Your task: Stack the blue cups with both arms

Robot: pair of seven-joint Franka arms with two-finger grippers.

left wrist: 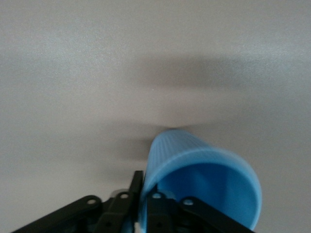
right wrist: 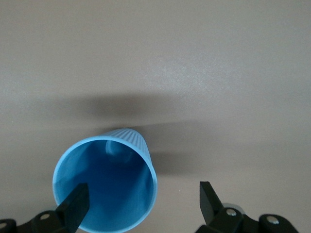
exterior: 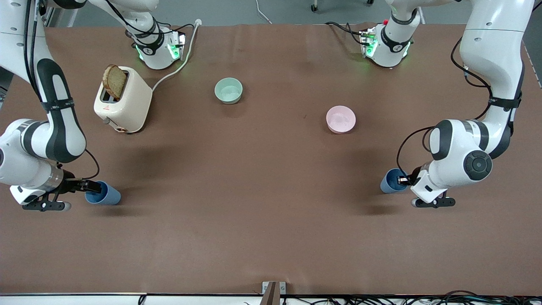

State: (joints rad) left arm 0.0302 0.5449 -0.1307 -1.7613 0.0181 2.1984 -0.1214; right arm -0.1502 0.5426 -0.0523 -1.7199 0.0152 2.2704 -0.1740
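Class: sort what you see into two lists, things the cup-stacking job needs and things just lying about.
Needed: cup at the left arm's end, pinched at its rim by the left gripper; cup at the right arm's end, open right gripper straddling its wall.

Lying about: toaster with bread, green bowl, pink bowl.

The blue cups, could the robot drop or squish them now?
Maybe. The left gripper has shut on just the thin rim wall of its blue cup, so that cup could slip or tilt when lifted. The right gripper is open with one finger inside the other blue cup and one outside; if it closes off-centre, it might push the cup over. The cups also sit at opposite ends of the table, so a loose grip could fail while carrying them together.
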